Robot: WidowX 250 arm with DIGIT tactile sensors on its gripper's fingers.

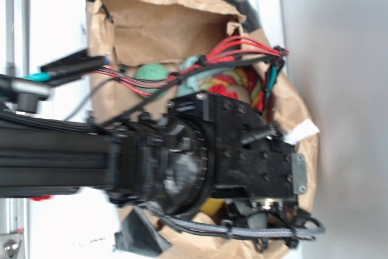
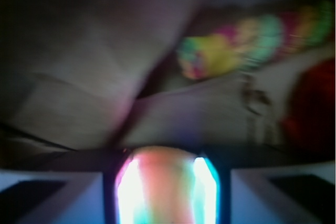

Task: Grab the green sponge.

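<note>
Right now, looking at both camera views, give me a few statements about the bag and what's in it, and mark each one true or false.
1. The robot arm reaches over a brown paper bag. True.
2. The bag is sealed shut. False: its top gapes open.
3. A mint-green ball lies inside the bag. True.
4. The wiring along the arm is blue. False: the red wires run beside black ones.
5. The wrist view is sharp. False: it is blurred, showing a multicoloured rope toy.
</note>
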